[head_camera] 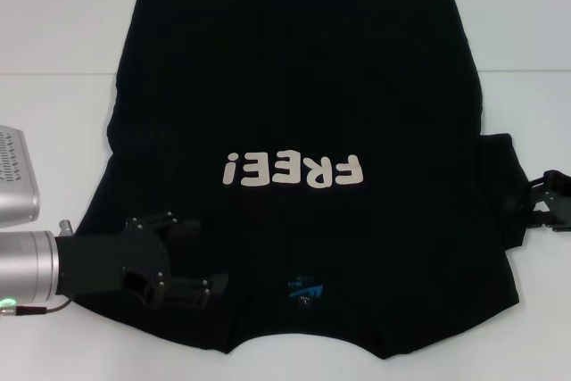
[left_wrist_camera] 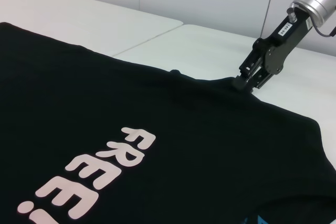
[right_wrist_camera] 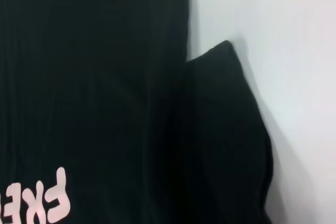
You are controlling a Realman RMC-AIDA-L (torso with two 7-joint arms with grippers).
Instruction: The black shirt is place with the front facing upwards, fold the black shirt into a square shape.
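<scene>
Left hand [head_camera: 192,287] at 7 o'clock on black shirt [head_camera: 294,86], fingers unreadable. Right hand [left_wrist_camera: 251,81] is closing on sleeve edge; fold inward evenly.

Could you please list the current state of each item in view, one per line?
Large black short-sleeved cloth shirt: spread flat, white "FREE!" lettering facing up, body not yet folded.
Shirt's sleeve on the robot's right: sticking out onto the white table.
Left gripper: low over the shirt's near left corner.
Right gripper: jaws closing on the sleeve's edge.
</scene>
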